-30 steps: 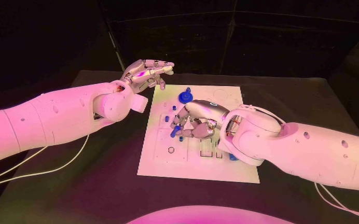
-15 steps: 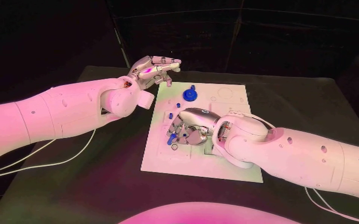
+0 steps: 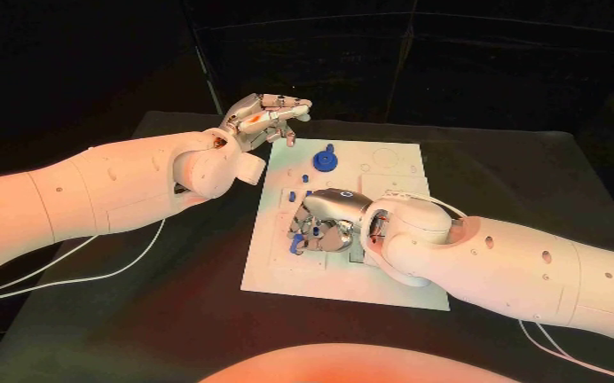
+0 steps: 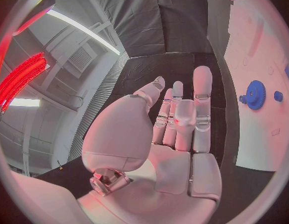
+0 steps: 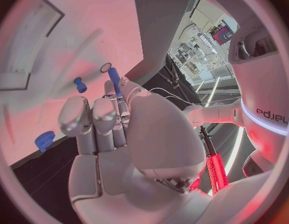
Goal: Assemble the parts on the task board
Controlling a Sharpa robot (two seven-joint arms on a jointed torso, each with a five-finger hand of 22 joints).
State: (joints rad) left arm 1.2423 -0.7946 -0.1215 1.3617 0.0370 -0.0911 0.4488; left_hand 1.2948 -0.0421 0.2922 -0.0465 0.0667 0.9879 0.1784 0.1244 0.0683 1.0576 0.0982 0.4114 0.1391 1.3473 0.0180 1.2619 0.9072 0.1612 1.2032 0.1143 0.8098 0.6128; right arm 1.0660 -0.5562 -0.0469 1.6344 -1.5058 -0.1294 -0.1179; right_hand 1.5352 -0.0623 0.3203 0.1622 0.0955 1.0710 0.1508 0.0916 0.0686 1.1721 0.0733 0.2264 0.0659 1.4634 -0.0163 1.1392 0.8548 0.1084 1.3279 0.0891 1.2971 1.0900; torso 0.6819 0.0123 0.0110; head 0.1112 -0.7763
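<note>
Over the near-left part of the task board (image 3: pixel 384 285) we have our right hand (image 3: pixel 326 222) bent down from the wrist, palm to the plate, fingers curled together around a slim blue peg (image 5: pixel 113 80). The right wrist view shows the peg pinched at the fingertips, its tip just beside a small round hole (image 5: pixel 106 67) in the board, so we judge it is held that way to be stood in the socket. A short blue stud (image 5: pixel 79 85) sits near the hole, and another blue piece (image 5: pixel 45 140) lies toward the board's edge. Our left hand (image 3: pixel 263 120) hovers off the board's far-left corner, fingers loosely apart and holding nothing, seemingly parked clear of the work. A blue gear (image 3: pixel 327 160) stands on the far part of the board, well apart from the right hand.
</note>
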